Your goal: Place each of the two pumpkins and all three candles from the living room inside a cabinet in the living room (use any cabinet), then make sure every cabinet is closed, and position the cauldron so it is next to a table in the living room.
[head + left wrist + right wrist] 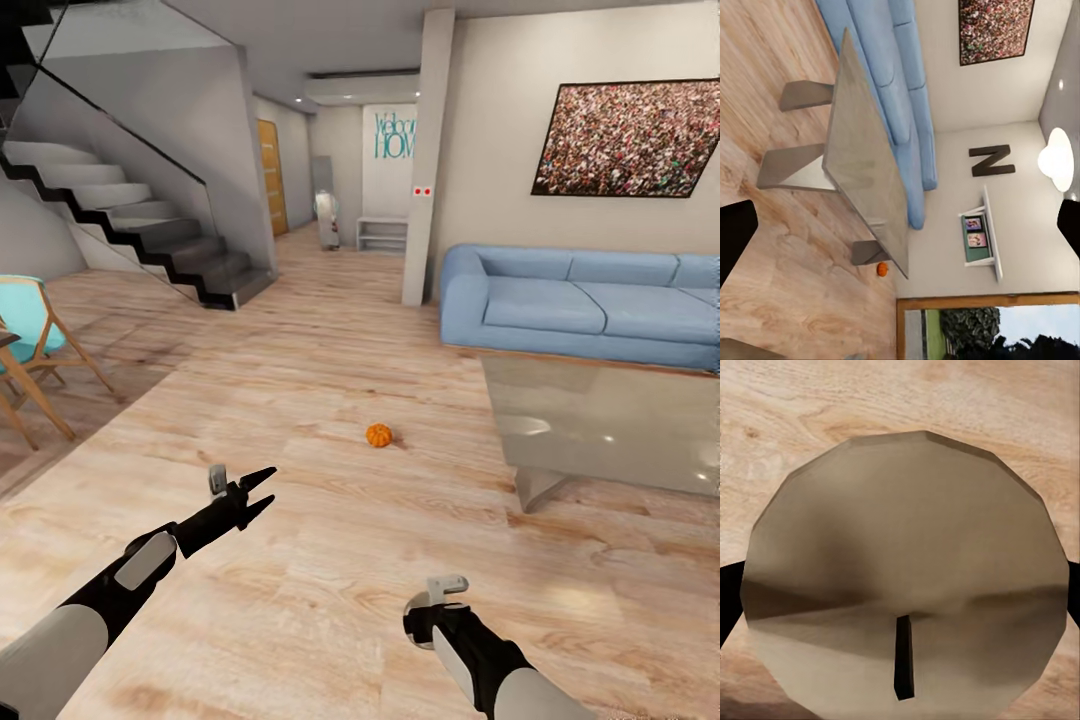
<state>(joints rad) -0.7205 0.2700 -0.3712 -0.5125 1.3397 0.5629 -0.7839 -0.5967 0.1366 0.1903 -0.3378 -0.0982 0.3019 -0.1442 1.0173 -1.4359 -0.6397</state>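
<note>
One small orange pumpkin (378,434) lies on the wood floor ahead of me, left of the glass table (600,420). A second pumpkin (882,269) rests on the floor by the table's far end (862,150), in the left wrist view. My left gripper (268,486) hovers open and empty, short of the near pumpkin and to its left. My right gripper (428,612) points down at the floor near my body. In the right wrist view a grey-olive candle (907,532) with a dark wick sits close between its dark fingers (726,600). The cabinet and cauldron are out of view.
A blue sofa (590,305) stands behind the glass table on the right. A white pillar (425,160) rises beside the sofa. A staircase (150,225) and a turquoise wooden chair (30,340) are at the left. Open wood floor lies between them.
</note>
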